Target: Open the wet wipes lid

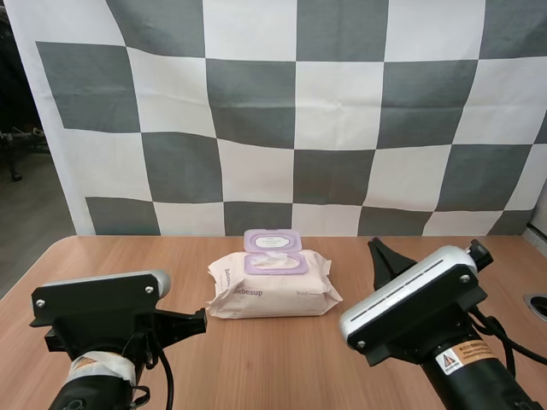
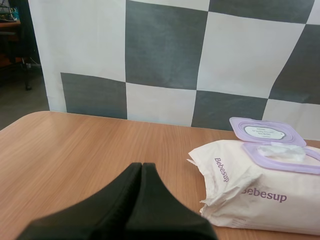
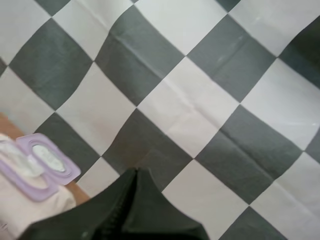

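Note:
A cream pack of wet wipes (image 1: 272, 286) lies flat in the middle of the wooden table (image 1: 273, 367). Its purple lid (image 1: 272, 241) is flipped open toward the back, and a white wipe shows in the purple-framed opening (image 1: 275, 263). My left gripper (image 2: 141, 167) is shut, its fingers together as one dark wedge, low over the table and to the left of the pack (image 2: 262, 187). My right gripper (image 3: 136, 175) is shut too, raised and tilted, to the right of the pack (image 3: 30, 200). In the high view its tip (image 1: 377, 248) points up beside the pack's right end.
The left arm's body (image 1: 102, 329) sits at the table's near left and the right arm's body (image 1: 427, 312) at the near right. A dark round hole (image 1: 538, 304) shows in the table's right edge. Bare wood lies around the pack.

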Robot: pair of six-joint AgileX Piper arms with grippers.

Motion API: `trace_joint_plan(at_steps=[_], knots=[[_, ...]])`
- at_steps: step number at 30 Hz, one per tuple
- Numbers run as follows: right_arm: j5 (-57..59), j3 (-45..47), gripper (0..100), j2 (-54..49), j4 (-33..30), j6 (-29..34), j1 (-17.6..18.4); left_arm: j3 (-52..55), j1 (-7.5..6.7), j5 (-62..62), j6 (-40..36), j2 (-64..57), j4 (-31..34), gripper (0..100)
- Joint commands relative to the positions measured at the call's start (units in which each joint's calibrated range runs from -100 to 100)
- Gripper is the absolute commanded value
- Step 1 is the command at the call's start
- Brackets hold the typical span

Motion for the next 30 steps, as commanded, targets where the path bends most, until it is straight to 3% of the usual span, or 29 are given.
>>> trace_joint_plan(at_steps=[1, 10, 23, 30], knots=[[8.3, 0.0, 0, 0.0, -9.0, 39.9, 0.0, 0.0, 0.06, -0.1, 0.0, 0.0, 0.1, 0], [18.7, 0.0, 0, 0.0, -11.5, 40.6, 0.0, 0.0, 0.06, -0.1, 0.0, 0.0, 0.1, 0], [18.6, 0.0, 0, 0.0, -12.6, 46.9, 0.0, 0.0, 0.06, -0.1, 0.0, 0.0, 0.1, 0], [19.4, 0.0, 0, 0.0, -13.8, 47.0, 0.0, 0.0, 0.06, -0.1, 0.0, 0.0, 0.1, 0]])
